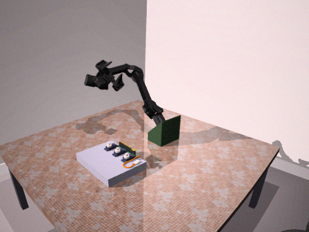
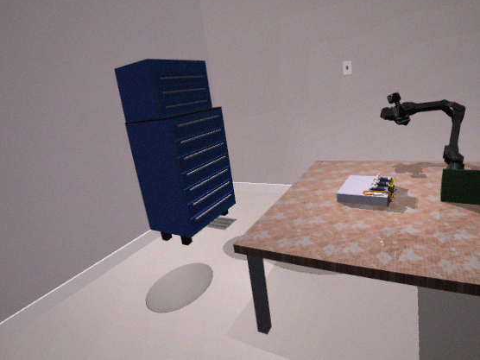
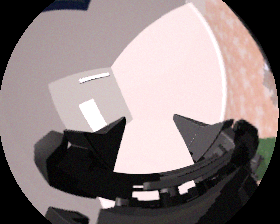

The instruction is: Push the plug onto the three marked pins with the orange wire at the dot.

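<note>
Plug: the small flat whitish plug (image 1: 136, 162) (image 2: 377, 194) lies on the top face of the pale lavender block-shaped holder (image 1: 95, 156) (image 2: 354, 184), near one corner, its looped orange lead (image 1: 124, 165) (image 2: 364, 192) beside it.
Jaws: my black parallel-jaw gripper (image 1: 116, 68) (image 2: 402, 115) (image 3: 150, 117) is spread wide with nothing between the fingers, held high above the table.
Step in hand: reaching for the plug, I judge. I'd swing the wrist downward first, descend clear of the servos, then close squarely on the plug's flat sides, leaving its mouth and the wires free.
Pins: the dark strip with yellow on top (image 1: 127, 148) (image 2: 393, 184) should mark the row. Individual pins and the dot are too small for me to read, so I'd check orange-hole alignment closely before a slow, straight push; any tilt could bend a pin.
Surface: brownish-pink tabletop (image 1: 178, 195) (image 2: 328, 234) with pale blotches; a dark green wedge-sided block (image 1: 170, 131) (image 2: 459, 186) stands by the arm's foot.
Room: plain walls, a white wall plate (image 2: 347, 67), and a tall blue drawer cabinet (image 2: 161, 161).
</note>
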Robot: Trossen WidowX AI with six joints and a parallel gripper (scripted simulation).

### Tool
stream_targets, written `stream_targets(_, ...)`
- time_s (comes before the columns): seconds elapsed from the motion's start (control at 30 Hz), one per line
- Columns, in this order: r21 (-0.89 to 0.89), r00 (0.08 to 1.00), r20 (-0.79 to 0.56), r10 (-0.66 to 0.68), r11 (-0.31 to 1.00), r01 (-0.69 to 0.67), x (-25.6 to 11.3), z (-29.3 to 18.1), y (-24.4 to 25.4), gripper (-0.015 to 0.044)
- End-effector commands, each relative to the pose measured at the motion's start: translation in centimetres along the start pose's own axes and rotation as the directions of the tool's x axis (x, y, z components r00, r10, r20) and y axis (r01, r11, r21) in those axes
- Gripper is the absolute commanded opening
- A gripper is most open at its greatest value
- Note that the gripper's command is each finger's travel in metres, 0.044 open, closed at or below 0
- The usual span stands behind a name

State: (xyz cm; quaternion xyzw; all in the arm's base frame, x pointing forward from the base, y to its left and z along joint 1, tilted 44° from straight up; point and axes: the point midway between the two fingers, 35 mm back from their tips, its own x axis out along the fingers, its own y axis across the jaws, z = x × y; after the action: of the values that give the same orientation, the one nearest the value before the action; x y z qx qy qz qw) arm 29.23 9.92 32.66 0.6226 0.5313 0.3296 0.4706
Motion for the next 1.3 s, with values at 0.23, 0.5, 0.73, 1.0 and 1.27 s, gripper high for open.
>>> stream_targets(0.23, -0.038, 1.0, 0.02, -0.02, 0.999, 0.02, 0.1, 0.1, -0.4, 0.019)
stream_targets(0.5, -0.133, 0.995, 0.071, -0.063, 0.988, 0.073, 0.2, 0.6, -1.2, 0.0115)
stream_targets(0.73, -0.217, 0.987, 0.126, -0.099, 0.968, 0.124, 0.3, 1.0, -1.9, 0.0115)
stream_targets(1.0, -0.309, 0.973, 0.191, -0.13, 0.933, 0.185, 0.3, 1.6, -2.5, 0.0115)
stream_targets(1.27, -0.394, 0.953, 0.261, -0.152, 0.885, 0.249, 0.2, 2.2, -3.0, 0.0115)
